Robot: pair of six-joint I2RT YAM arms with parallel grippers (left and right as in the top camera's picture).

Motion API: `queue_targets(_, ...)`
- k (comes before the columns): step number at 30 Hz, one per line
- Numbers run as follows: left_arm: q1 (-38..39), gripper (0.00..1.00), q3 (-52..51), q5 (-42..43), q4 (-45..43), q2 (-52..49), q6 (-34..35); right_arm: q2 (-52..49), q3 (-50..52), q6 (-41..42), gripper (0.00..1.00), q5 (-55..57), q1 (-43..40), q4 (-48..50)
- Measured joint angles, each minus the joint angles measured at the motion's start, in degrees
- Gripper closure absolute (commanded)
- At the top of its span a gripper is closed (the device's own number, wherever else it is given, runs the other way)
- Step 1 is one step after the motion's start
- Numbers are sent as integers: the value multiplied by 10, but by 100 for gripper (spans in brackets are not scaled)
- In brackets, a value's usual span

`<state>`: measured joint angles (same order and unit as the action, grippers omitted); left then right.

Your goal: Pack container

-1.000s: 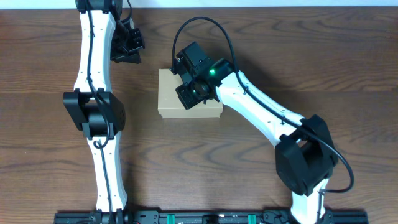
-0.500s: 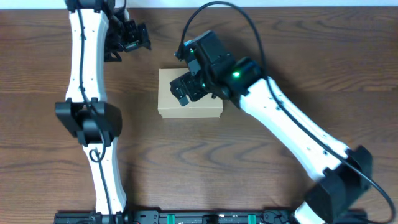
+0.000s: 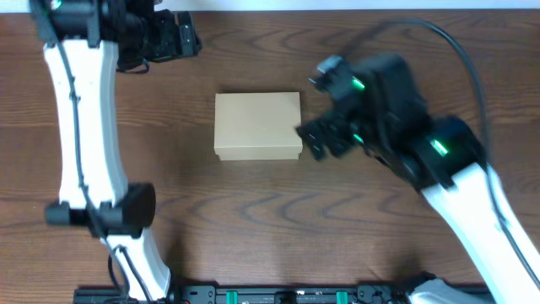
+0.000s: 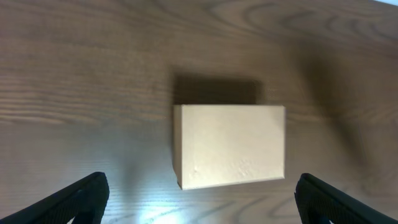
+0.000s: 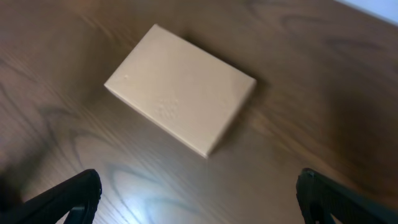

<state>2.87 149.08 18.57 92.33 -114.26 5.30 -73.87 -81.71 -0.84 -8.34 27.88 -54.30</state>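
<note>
The container is a plain tan cardboard box lying flat on the wooden table with its lid closed. It also shows in the left wrist view and the right wrist view. My left gripper hovers at the far left, well apart from the box. Its dark fingers stand wide apart, so the left gripper is open and empty. My right gripper hangs just off the box's right edge, blurred by motion. In its own view the right gripper is open with only bare table between the fingers.
Dark wood table surrounds the box on all sides. The left arm runs along the left side and the right arm crosses the right half. A black rail lines the front edge.
My right gripper has swung off the top of the box to its right side. The left arm has shifted leftward and its gripper has turned. The box has stayed put.
</note>
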Motion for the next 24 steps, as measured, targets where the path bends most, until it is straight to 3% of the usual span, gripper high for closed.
queue_targets(5,22,5,-111,-23,0,123,-8,168,112,-8,1,0,-26,18)
queue_targets(12,22,4,-391,-52,-26,303,1,346,234,-15,1,0,-37,20)
queue_targets(15,21,5,-536,-58,-79,415,17,396,274,-15,1,0,-38,9)
queue_targets(24,22,4,-804,-59,-136,730,69,416,286,-15,1,0,-39,5)
